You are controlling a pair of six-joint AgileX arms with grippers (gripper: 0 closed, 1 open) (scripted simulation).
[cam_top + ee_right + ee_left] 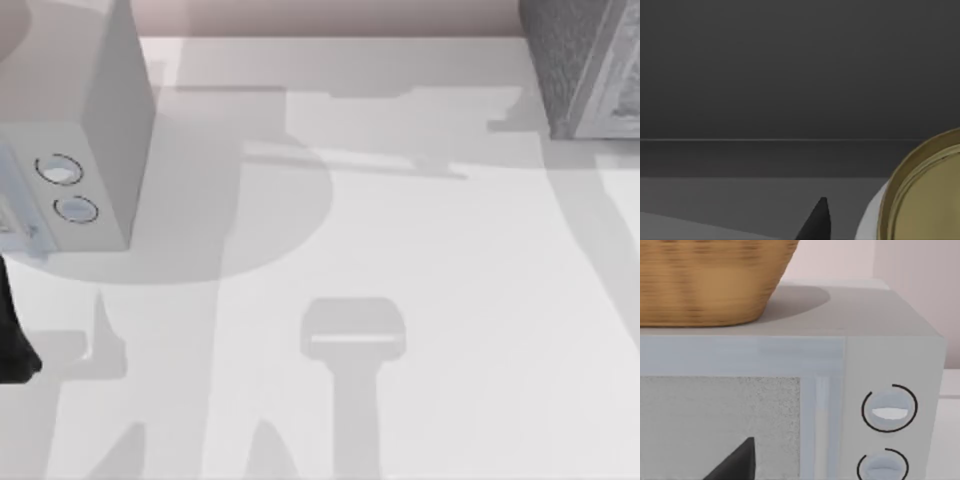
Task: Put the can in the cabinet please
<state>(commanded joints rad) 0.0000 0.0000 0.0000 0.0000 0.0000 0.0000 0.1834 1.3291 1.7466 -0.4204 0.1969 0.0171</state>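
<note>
The can (920, 192), rigid, light and smooth-sided, best pinched across its body, lay beside the right gripper (816, 222) in a dark interior, seemingly the cabinet (585, 70) at the desk's far right corner; grip unclear.

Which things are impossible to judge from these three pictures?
- Cabinet: top view's edge cuts it off, door state unknown.
- Can: right wrist view's edge cuts it; whether it is gripped is unclear.
- Right gripper: one dark fingertip visible, opening unknown.
- Left gripper: one fingertip visible before the pale box, basket on top.
</note>
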